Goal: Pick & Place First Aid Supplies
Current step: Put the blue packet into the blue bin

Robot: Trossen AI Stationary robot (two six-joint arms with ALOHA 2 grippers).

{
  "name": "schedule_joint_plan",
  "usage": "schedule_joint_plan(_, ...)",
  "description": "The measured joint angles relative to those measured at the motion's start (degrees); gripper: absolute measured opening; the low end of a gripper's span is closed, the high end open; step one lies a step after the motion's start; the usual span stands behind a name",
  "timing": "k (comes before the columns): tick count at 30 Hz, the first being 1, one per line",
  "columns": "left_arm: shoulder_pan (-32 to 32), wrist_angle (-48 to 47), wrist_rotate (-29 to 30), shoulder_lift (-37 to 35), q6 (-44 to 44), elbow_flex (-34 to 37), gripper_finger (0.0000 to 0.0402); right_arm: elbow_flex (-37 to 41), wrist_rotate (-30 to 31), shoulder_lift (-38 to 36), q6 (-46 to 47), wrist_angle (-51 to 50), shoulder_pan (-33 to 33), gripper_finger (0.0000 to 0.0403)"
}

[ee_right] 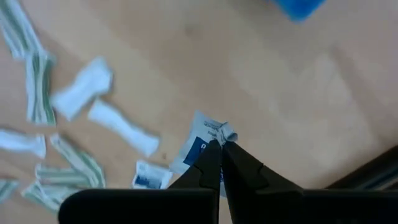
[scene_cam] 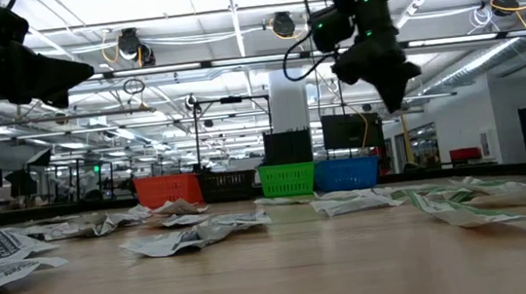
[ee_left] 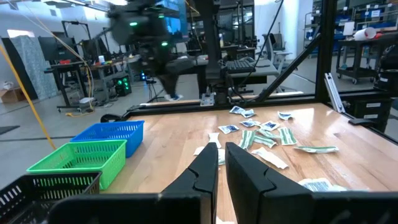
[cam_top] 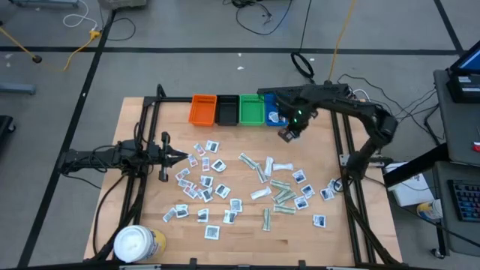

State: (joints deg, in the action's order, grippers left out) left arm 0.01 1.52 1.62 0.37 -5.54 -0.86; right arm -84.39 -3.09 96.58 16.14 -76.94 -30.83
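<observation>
Dozens of small flat packets (cam_top: 225,187) are lying scattered across the wooden table (cam_top: 360,247), well apart from the row of four bins along its far edge: orange (cam_top: 202,109), black (cam_top: 226,109), green (cam_top: 251,109) and blue (cam_top: 271,116). A round tub with a white lid (cam_top: 136,243) is sitting at the near corner.

I am working with two dark arms. My left gripper (cam_top: 178,156) is waiting well above the table's left side, its fingers nearly together and holding nothing. My right gripper (ee_right: 219,145) is hovering above the table just in front of the blue bin, fingers pinched tight on one white packet with blue print (ee_right: 202,144), gripping a crumpled corner so the packet is hanging below.

I judge I am in the carrying step. The next move calls for bringing this packet over a bin and letting go.

The packets are of several kinds: squarish white sachets with dark or blue print, longer pale green-and-white strips (cam_top: 283,196), and plain white strips.
</observation>
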Motion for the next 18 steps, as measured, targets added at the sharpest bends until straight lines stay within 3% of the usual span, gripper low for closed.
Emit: schedule_joint_plan(18, 0.0, 0.0, 0.0, 0.0, 0.0, 0.0, 0.0037, -28.8, 0.0, 23.6, -7.5, -2.1, -13.3, 0.0000)
